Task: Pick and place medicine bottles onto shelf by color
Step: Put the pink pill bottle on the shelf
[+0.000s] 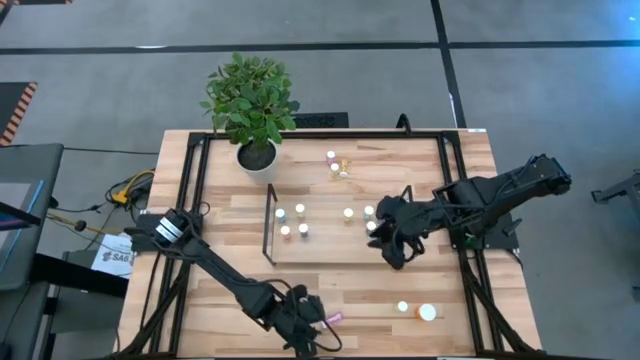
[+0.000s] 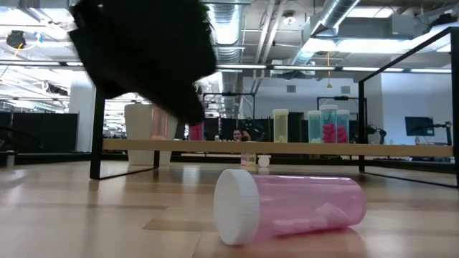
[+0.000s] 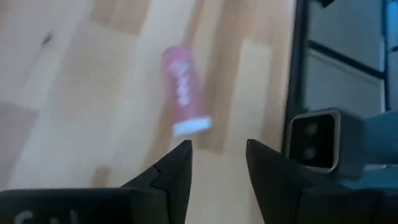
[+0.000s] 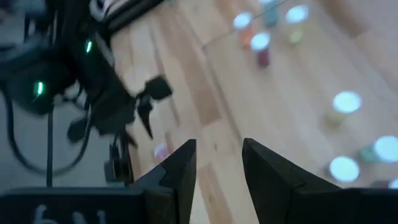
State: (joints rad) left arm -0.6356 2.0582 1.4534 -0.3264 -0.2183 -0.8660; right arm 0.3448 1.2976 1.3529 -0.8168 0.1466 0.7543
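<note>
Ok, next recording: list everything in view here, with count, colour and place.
Pink bottle: one, white cap, lying on its side at the table's near edge, apart from the left pincer.
Bottles on the shelf: about seven, white caps, upright; body colours unclear from above.
Bottles behind the shelf: two or three.
Bottles near the front right: two; one wider.
Potted plant: one, green, white pot, back left.
Left pincer: open, above the pink bottle.
Right pincer: open, over the shelf's right end.

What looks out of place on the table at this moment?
A pink bottle lies tipped on its side on the table near the front edge, off the shelf, while the bottles there stand upright. The left gripper hovers open beside it, not touching.
</note>
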